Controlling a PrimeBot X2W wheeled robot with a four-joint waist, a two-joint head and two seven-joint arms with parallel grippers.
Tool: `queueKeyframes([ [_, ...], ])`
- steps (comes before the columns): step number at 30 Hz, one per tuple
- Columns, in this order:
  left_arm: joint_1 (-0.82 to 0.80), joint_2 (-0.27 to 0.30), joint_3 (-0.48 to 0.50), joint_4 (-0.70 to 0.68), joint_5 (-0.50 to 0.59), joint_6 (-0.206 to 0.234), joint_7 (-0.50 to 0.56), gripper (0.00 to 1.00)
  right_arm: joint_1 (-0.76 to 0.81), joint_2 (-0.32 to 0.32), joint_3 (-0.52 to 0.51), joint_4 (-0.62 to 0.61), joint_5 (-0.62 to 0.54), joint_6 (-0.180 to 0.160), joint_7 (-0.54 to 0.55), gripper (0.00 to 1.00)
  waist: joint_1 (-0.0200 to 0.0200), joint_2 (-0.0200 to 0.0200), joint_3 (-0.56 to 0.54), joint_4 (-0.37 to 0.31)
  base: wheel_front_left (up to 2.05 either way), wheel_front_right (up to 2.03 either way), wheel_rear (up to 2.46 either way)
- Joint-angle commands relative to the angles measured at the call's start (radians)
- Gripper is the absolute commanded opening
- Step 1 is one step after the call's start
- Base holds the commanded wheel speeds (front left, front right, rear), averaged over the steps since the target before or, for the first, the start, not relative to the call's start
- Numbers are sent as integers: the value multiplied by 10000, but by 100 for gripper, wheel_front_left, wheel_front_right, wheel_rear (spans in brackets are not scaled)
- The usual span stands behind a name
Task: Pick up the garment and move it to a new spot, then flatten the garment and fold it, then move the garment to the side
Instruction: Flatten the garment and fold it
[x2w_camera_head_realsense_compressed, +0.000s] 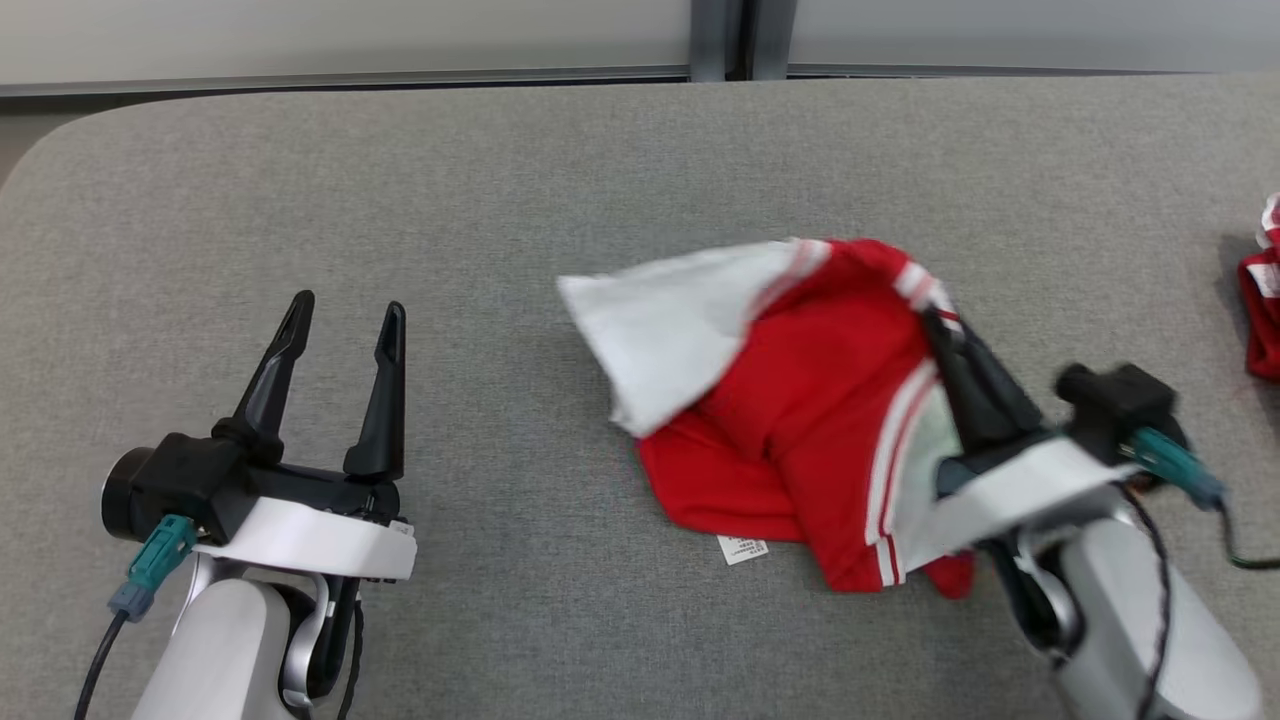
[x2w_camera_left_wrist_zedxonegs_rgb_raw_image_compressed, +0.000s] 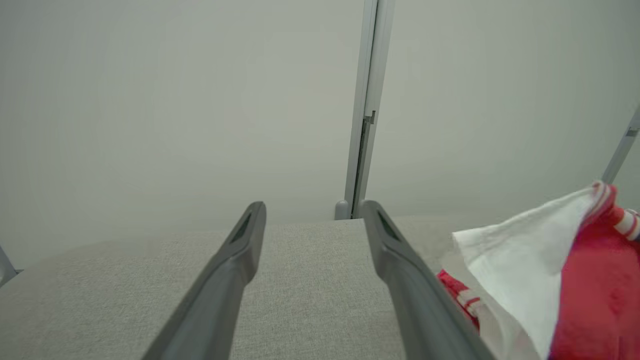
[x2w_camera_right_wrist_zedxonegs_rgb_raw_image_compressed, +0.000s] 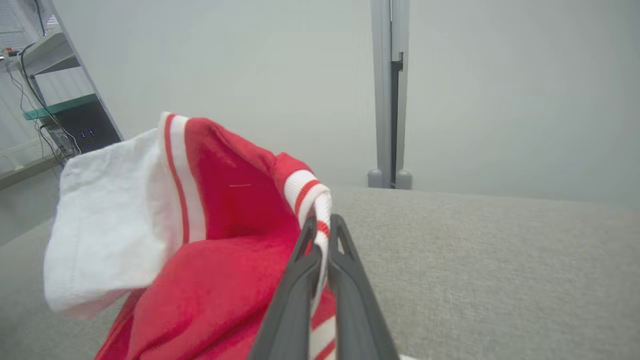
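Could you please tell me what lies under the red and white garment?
The grey table shows all around the garment, and a white label pokes out at its near edge. Whatever lies beneath the crumpled cloth is covered.

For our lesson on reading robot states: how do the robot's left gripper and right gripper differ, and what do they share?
The left gripper is open, fingers spread; the right gripper is shut. The left gripper holds nothing; the right gripper pinches the striped edge of the red and white garment. The left gripper is apart from the garment, over bare grey table; the right gripper touches it. Both have two long dark fingers.
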Motion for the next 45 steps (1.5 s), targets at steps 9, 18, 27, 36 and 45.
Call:
queueKeyframes([
  [9,34,104,92,-68,141,-71,-11,100,3140,714,-3824,-1636,-250,-4,896,0,0,0,204,-274,0,0,0],
  [18,70,148,124,-34,110,-5,-12,100,3587,1125,-4467,-1158,-132,-4,985,100,0,0,195,-329,0,0,0],
  [27,693,185,310,-121,-51,235,-11,100,3610,624,-3490,-3224,-996,-4,494,100,0,0,-480,-373,0,0,0],
  [36,1551,209,277,-192,-152,440,95,100,4076,245,-3012,-4554,-1425,-4,1360,100,0,0,-1383,-400,0,0,0],
  [45,2398,255,132,-496,-191,615,388,100,4745,397,-3036,-5009,-1223,-4,1784,100,0,0,-1857,-402,0,0,0],
])
